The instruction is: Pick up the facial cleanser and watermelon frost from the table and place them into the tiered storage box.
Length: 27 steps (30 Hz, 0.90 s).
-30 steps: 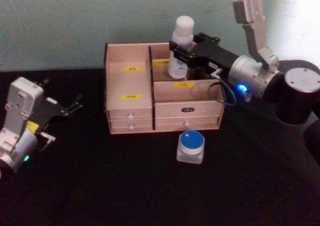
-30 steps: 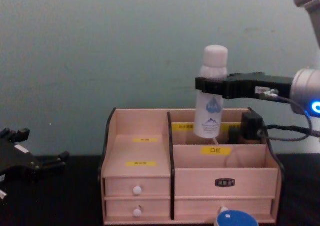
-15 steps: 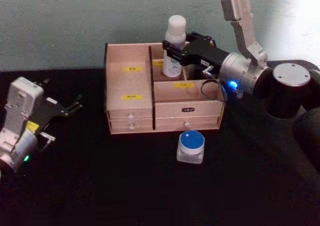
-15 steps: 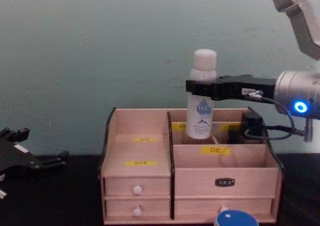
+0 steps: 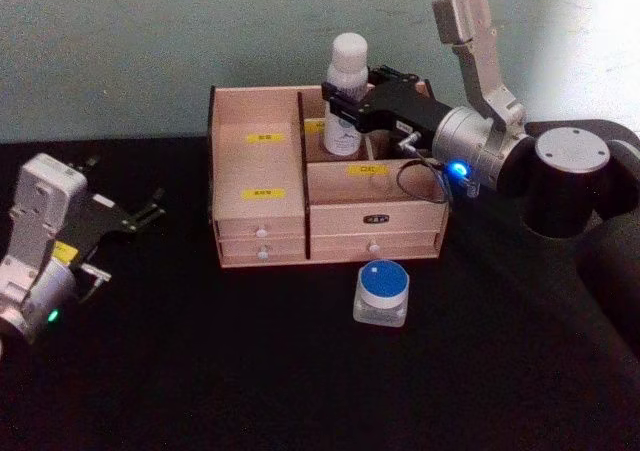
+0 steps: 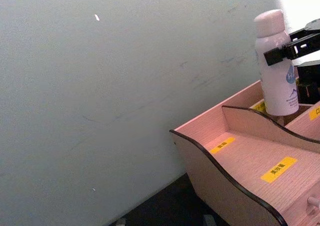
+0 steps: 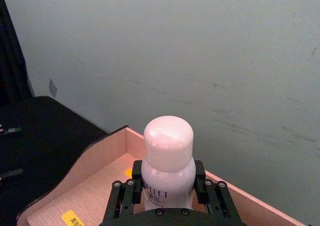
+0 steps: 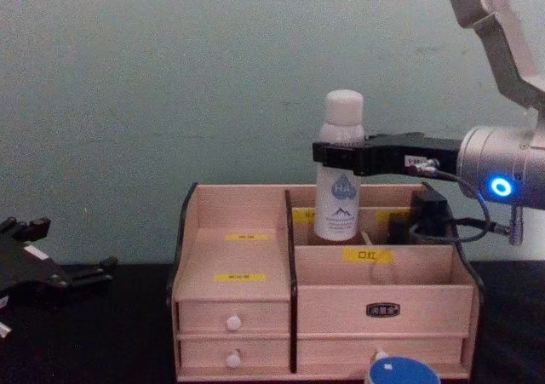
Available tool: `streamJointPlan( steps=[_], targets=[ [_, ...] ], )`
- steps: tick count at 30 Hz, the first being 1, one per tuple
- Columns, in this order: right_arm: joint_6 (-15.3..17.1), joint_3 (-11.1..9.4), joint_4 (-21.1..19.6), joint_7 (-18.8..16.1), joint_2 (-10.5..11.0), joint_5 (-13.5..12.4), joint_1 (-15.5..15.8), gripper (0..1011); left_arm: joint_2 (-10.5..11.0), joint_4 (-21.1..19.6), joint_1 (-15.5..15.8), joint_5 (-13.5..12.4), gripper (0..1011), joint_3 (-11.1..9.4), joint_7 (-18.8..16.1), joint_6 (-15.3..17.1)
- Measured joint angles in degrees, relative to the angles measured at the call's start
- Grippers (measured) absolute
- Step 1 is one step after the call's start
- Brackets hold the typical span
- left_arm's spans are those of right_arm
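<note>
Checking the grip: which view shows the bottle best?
The chest view: the bottle shows side-on, the right gripper clamped around its upper body. Head view sees it from above, left wrist far off, right wrist mostly its cap.

surface: black table [image 5: 250, 371] | on it: tiered storage box [image 5: 258, 216] | blue-lidded jar [image 5: 382, 291] just in front, apart

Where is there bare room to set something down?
Free: both left steps of the tiered storage box, and the table between the left gripper and it. Crowded: the rear right compartment, where the right gripper holds the white bottle; the blue-lidded jar sits before the drawers.
</note>
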<state>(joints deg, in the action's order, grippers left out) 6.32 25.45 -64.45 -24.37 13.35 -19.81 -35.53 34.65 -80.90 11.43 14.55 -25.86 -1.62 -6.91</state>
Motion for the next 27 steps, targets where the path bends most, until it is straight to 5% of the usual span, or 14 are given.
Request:
streamJointPlan(
  steps=[27],
  targets=[
    [0.16, -0.47, 2.11, 0.15, -0.99, 1.34, 1.16, 593, 0.00, 0.00, 0.00, 0.00, 1001, 0.00, 0.00, 0.00]
  ],
)
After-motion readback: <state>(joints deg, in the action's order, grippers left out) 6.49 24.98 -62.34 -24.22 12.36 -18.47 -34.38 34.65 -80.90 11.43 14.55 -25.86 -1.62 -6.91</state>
